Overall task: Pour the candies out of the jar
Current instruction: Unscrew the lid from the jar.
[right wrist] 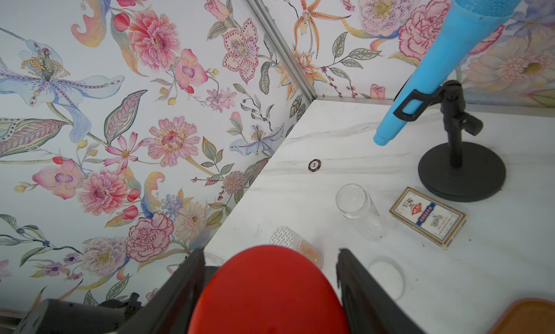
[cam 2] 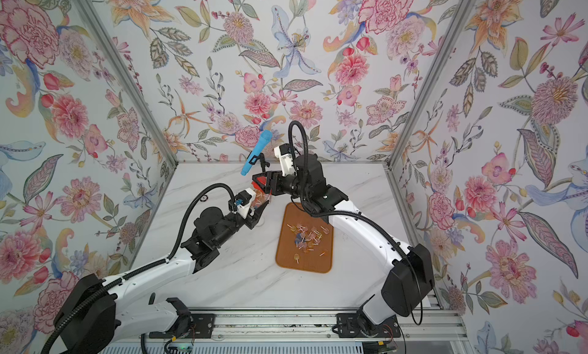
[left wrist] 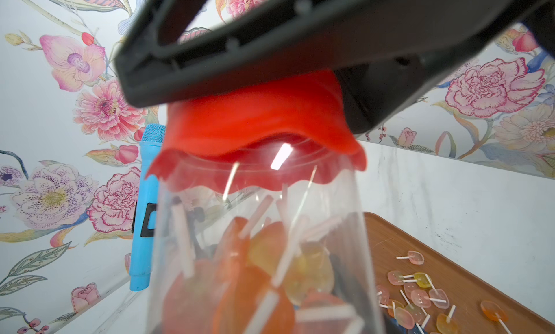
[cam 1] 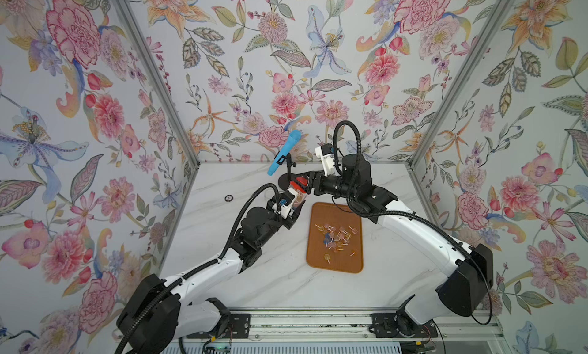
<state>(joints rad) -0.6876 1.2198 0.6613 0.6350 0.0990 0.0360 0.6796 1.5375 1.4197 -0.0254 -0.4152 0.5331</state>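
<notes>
The left pincer (cam 1: 296, 206) is clamped on a clear jar (left wrist: 261, 242), which it holds at the middle of the white table (cam 1: 254, 282), at about 11 o'clock from the brown tray (cam 1: 318, 263) in both top views. A red lid (right wrist: 267, 290) with a wavy rim sits on the mouth of the jar. Inside the jar there are candies (left wrist: 240, 272), orange and yellow heads on pale sticks, lying together at the end far from the lid.

The right pincer (right wrist: 270, 253) comes to the lid from the 3 o'clock side. Its 2 black fingers (right wrist: 354, 287) stand 1 on each side of the lid, very close to it. If they really press the lid, I cannot tell.

On the tray lie many loose candies (cam 1: 334, 237), pink, orange, yellow and a few blue, mostly in the middle part, and 1 alone near the 6 o'clock edge.

A blue microphone (cam 1: 284, 151) leans in a black stand (right wrist: 461, 170), between 11 and 12 o'clock from the jar. A small dark chip (cam 1: 228, 198) lies at 9 o'clock from the jar, well apart. The right wrist view shows also an empty glass jar (right wrist: 359, 210) standing upright, and just beside it a box of cards (right wrist: 428, 216) near the foot of the stand.
</notes>
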